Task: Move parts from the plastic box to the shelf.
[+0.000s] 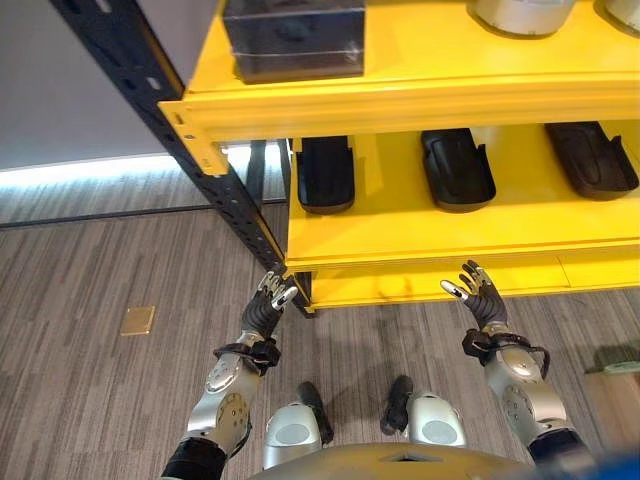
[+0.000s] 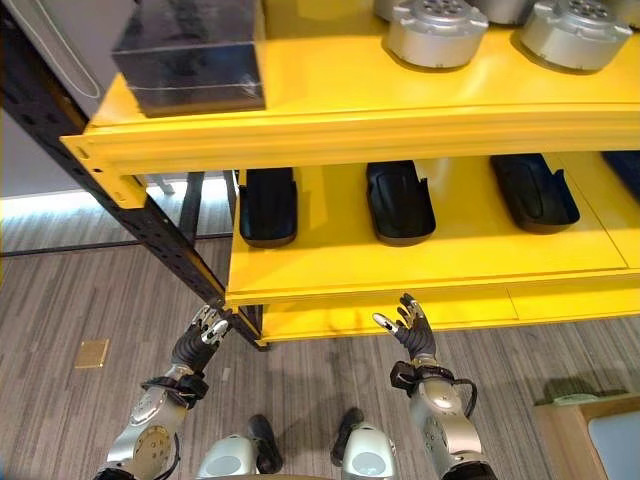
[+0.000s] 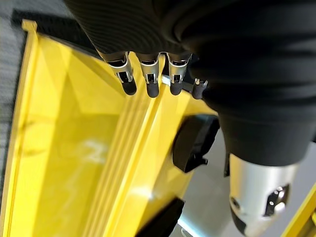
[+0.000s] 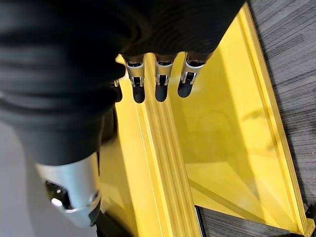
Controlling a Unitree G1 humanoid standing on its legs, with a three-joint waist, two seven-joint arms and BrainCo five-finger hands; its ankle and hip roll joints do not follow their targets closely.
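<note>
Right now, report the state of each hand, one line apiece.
Left hand: open, fingers relaxed, holding nothing, in front of the yellow shelf.
Right hand: open, fingers spread, holding nothing.

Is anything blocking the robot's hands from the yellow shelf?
Nothing visible does. The left hand and right hand hang open and empty before the shelf, with only floor between. The black trays sit further back on it.
</note>
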